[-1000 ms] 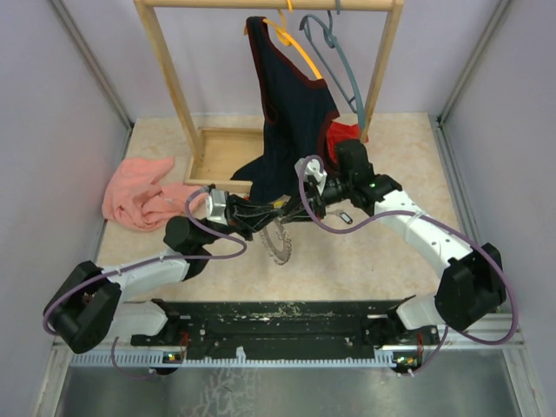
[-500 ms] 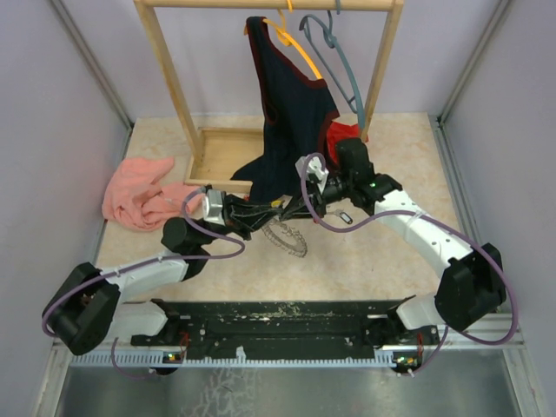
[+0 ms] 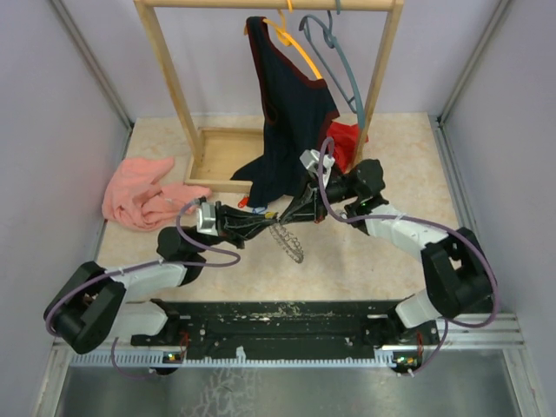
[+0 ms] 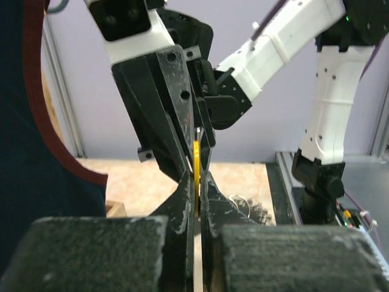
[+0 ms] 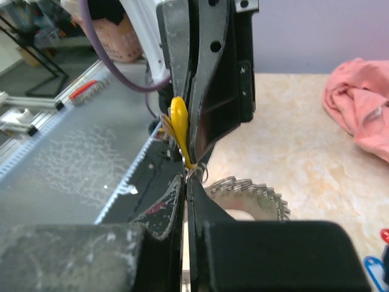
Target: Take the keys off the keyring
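Since my left gripper [image 4: 196, 180] and right gripper [image 5: 185, 177] clench tip to tip, seemingly the left on the yellow key [image 5: 178, 119] and the right on the metal ring, they half-hide the keyring [image 5: 258, 196].

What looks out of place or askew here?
The dark navy garment hangs lopsided off the orange hanger, its hem sagging down by the rack's wooden base. A pink cloth lies crumpled at the table's left edge.

Dark garment [image 3: 291, 113], orange hanger [image 3: 298, 52], grey hanger [image 3: 346, 74] on wooden rack [image 3: 171, 82]; pink cloth [image 3: 139, 195] left.
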Action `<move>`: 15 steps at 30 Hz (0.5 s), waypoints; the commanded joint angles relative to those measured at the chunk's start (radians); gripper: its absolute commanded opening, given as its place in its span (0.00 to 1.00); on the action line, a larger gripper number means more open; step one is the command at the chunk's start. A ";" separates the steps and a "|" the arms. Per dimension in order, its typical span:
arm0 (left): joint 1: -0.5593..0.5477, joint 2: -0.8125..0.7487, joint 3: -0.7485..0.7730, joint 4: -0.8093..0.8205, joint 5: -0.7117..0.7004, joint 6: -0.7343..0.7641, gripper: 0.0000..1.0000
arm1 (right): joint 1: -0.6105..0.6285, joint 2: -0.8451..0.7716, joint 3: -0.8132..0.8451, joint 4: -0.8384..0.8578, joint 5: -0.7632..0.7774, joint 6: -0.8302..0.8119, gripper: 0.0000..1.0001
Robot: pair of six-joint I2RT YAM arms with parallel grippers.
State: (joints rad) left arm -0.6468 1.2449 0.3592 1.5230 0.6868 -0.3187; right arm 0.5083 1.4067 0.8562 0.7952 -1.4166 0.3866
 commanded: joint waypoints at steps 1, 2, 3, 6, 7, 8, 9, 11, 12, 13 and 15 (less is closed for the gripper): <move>0.021 0.035 -0.013 0.267 0.078 0.005 0.00 | 0.001 0.100 0.052 0.930 -0.025 0.759 0.00; 0.022 0.037 -0.013 0.267 0.083 0.007 0.00 | 0.001 0.103 0.047 0.931 -0.019 0.755 0.00; 0.023 0.036 -0.011 0.267 0.087 0.010 0.00 | 0.002 0.103 0.038 0.932 -0.013 0.747 0.00; 0.025 0.021 -0.012 0.267 0.101 0.016 0.00 | 0.004 0.106 0.034 0.932 -0.013 0.752 0.00; 0.028 0.014 -0.015 0.267 0.105 0.023 0.00 | 0.004 0.105 0.036 0.931 -0.013 0.755 0.00; 0.028 0.008 -0.018 0.267 0.109 0.029 0.00 | 0.004 0.104 0.036 0.932 -0.011 0.760 0.00; 0.031 0.005 -0.021 0.267 0.107 0.033 0.00 | 0.004 0.100 0.035 0.931 -0.008 0.759 0.00; 0.034 0.005 -0.025 0.268 0.104 0.034 0.00 | 0.004 0.095 0.033 0.931 -0.006 0.760 0.00; 0.035 0.005 -0.025 0.268 0.099 0.034 0.00 | 0.004 0.094 0.031 0.931 -0.006 0.761 0.00; 0.035 0.003 -0.028 0.267 0.089 0.034 0.00 | 0.005 0.094 0.030 0.932 -0.008 0.759 0.00; 0.036 -0.003 -0.029 0.268 0.074 0.033 0.00 | 0.006 0.094 0.026 0.932 -0.010 0.755 0.00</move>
State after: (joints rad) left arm -0.6258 1.2480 0.3473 1.5238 0.7742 -0.3061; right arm 0.5022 1.5459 0.8516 1.5414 -1.4677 1.0992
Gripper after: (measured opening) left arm 0.017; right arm 0.005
